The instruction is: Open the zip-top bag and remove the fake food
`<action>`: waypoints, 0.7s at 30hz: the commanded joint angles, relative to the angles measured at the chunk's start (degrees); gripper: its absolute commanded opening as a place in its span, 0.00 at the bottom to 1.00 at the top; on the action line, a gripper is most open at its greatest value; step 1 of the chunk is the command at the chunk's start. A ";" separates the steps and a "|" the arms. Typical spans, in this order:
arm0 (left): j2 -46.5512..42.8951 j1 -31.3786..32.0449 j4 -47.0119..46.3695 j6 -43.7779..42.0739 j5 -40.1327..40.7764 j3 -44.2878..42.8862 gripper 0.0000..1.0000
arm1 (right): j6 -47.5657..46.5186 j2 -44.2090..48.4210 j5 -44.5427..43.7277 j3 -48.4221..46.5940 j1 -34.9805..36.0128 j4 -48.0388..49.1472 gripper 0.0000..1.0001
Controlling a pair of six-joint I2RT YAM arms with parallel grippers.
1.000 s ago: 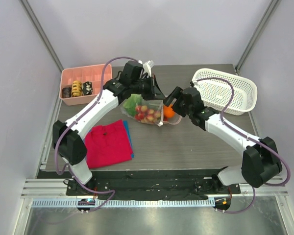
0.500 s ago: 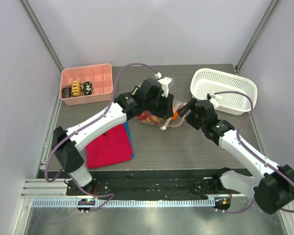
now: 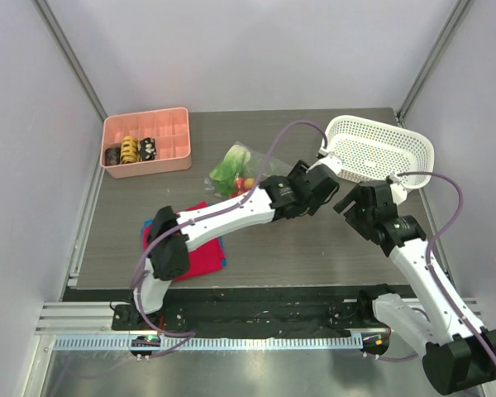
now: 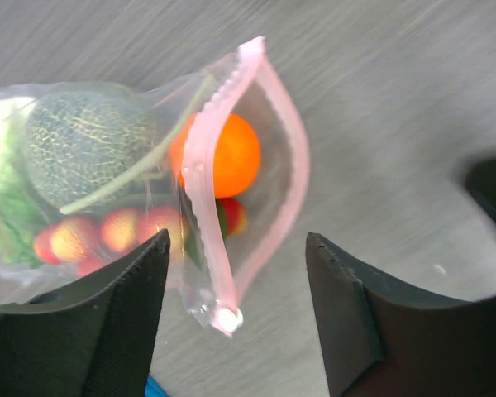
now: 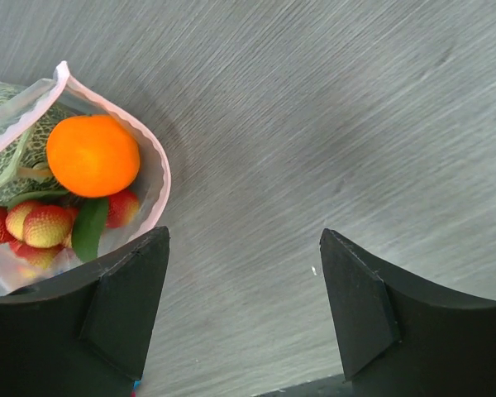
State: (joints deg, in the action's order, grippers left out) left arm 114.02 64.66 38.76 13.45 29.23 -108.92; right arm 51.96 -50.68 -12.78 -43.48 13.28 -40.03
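Observation:
The zip-top bag (image 4: pixel 140 182) lies on the grey table with its pink zip mouth gaping. Inside is the fake food: an orange ball (image 4: pixel 225 154), a green netted melon (image 4: pixel 83 141), red berries (image 4: pixel 107 233) and green leaves. My left gripper (image 4: pixel 237 240) is open; the end of the zip strip (image 4: pixel 223 318) lies beyond and below its fingertips, touching neither finger. From above, the bag (image 3: pixel 231 168) sits behind my left arm, whose gripper (image 3: pixel 314 190) is to its right. My right gripper (image 5: pixel 244 236) is open over bare table, with the bag (image 5: pixel 33 223) and orange ball (image 5: pixel 93 155) to its left. From above, the right gripper (image 3: pixel 348 202) is further right.
A white lattice basket (image 3: pixel 382 149) stands at the back right, close behind both grippers. A pink tray (image 3: pixel 145 141) with small rolls sits at the back left. A red cloth (image 3: pixel 205 250) on a blue one lies near the left arm's base.
My left gripper opened and let go of the bag. Both grippers drew back to the right of it. The bag now rests further back on the table, mouth open.

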 commanded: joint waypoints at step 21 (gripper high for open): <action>14.40 -0.06 5.00 -8.80 19.64 -13.77 0.01 | -7.31 2.43 14.33 0.68 -2.56 2.13 0.85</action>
State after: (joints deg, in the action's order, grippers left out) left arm 130.56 64.86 43.75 3.68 49.98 -119.59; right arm 48.27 -46.02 -4.62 -41.45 10.85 -44.36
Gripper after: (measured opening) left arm 0.054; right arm 0.853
